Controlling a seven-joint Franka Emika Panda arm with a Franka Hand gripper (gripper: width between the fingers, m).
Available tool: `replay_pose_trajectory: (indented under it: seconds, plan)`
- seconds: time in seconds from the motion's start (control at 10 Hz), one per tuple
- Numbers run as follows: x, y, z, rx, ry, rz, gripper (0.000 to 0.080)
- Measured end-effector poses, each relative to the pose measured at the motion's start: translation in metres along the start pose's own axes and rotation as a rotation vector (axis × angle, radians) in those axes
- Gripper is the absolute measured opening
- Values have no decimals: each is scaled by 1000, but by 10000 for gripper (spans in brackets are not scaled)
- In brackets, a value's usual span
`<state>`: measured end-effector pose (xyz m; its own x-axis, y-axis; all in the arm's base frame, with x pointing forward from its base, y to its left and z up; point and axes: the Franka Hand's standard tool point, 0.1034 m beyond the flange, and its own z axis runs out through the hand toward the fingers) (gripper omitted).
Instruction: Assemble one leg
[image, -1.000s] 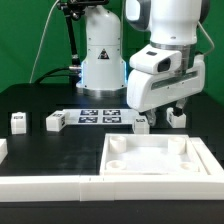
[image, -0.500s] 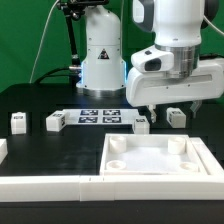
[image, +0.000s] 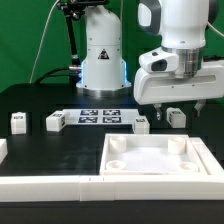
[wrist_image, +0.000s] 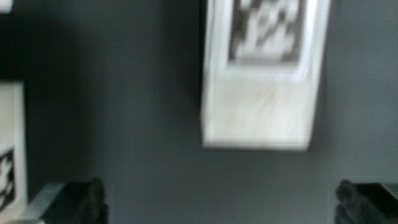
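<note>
Several small white legs with coded tags stand on the black table: two at the exterior view's left (image: 17, 122) (image: 55, 121), one by the marker board (image: 142, 123) and one further right (image: 176, 117). My gripper (image: 177, 104) hangs just above the rightmost leg, apart from it. In the wrist view that leg (wrist_image: 263, 75) is a blurred white block with its tag facing up, ahead of the gripper (wrist_image: 217, 204). The fingertips (wrist_image: 71, 200) stand wide apart with only dark table between them. The gripper is open and empty.
The large white square panel (image: 190, 150) with round corner sockets lies in front of the legs. A long white rail (image: 40, 185) runs along the front edge. The marker board (image: 100, 116) lies mid-table. Another white tagged piece (wrist_image: 9, 140) shows at the wrist view's edge.
The arm has moved toward the exterior view's right, from above the leg by the marker board to above the rightmost leg. The jaws stay open. No part has moved.
</note>
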<state>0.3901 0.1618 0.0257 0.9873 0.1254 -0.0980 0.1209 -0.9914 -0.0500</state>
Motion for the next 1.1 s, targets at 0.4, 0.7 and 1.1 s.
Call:
replay_pose_trajectory:
  seconds: [0.4, 0.7, 1.1]
  plan:
    - [-9, 0, 2, -11, -48, -14, 648]
    - [-6, 5, 4, -31, -290, -23, 648]
    - [-22, 2, 9, -63, -681, -22, 649]
